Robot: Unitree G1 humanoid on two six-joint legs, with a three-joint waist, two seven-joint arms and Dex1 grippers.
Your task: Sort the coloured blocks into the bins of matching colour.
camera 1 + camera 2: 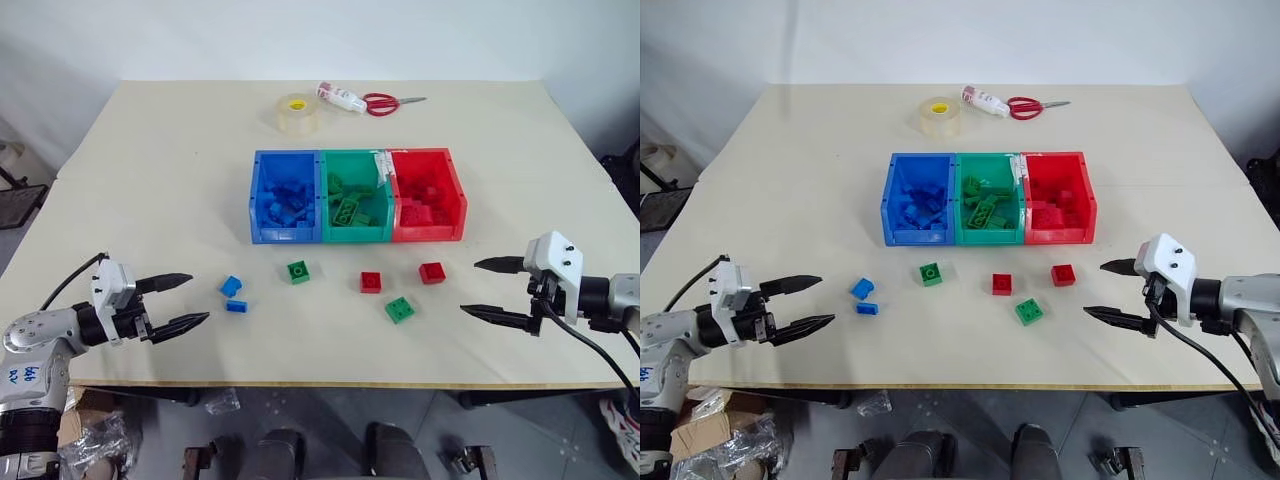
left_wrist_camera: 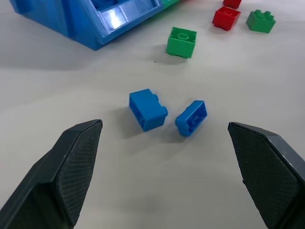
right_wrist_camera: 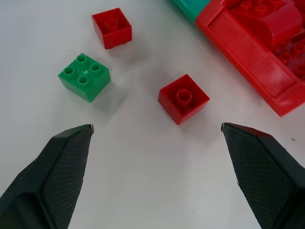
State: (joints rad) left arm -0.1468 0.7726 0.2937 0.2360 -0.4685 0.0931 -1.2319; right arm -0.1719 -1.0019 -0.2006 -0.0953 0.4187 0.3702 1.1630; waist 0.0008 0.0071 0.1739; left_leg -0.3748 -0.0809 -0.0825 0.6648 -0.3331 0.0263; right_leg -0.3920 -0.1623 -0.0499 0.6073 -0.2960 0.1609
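Since blocks (image 1: pixel 232 286) look light, hard, slick — pinch flat sides, not studs. Left gripper (image 1: pixel 183 302), right gripper (image 1: pixel 487 288) — jaws wide, empty.

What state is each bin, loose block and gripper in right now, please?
blue bin: open-topped, holds blue blocks.
green bin: open-topped, holds green blocks.
red bin: open-topped, holds red blocks.
two blue blocks: loose on the table, unsorted.
two green blocks: loose, one studs up, one upside down, unsorted.
two red blocks: loose, unsorted.
left gripper: jaws open, empty.
right gripper: jaws open, empty.
tape roll: lying flat.
scissors: closed.
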